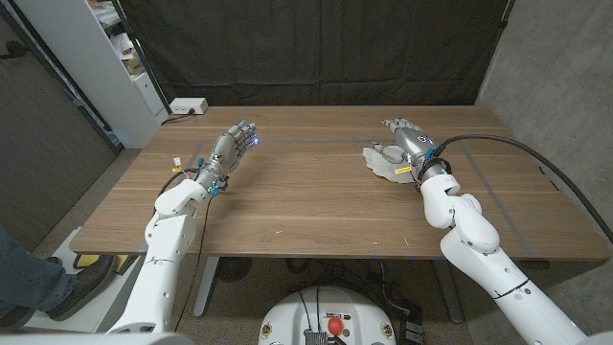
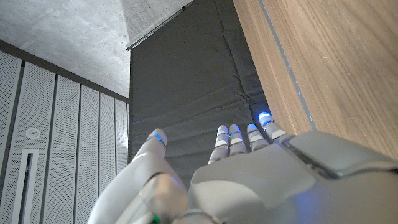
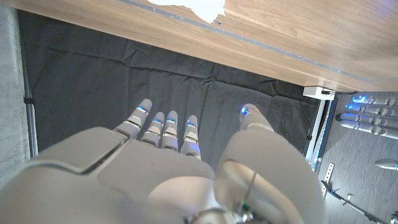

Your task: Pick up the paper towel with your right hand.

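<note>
The paper towel [image 1: 381, 161], white and crumpled, lies on the wooden table [image 1: 306, 201] at the back right. Its torn edge also shows in the right wrist view as the paper towel [image 3: 186, 7]. My right hand [image 1: 409, 142] hangs over the towel's right part with its fingers [image 3: 165, 127] stretched out and apart, holding nothing. It does not touch the towel. My left hand [image 1: 233, 146] is raised over the table's left half, its fingers [image 2: 239, 137] straight and apart, also holding nothing.
A white box [image 1: 189, 106] with a cable sits at the table's back left corner. A dark curtain [image 1: 316, 48] hangs behind the table. Blue tape lines [image 1: 479, 182] cross the tabletop. A person's shoe [image 1: 81, 278] stands on the floor at the left.
</note>
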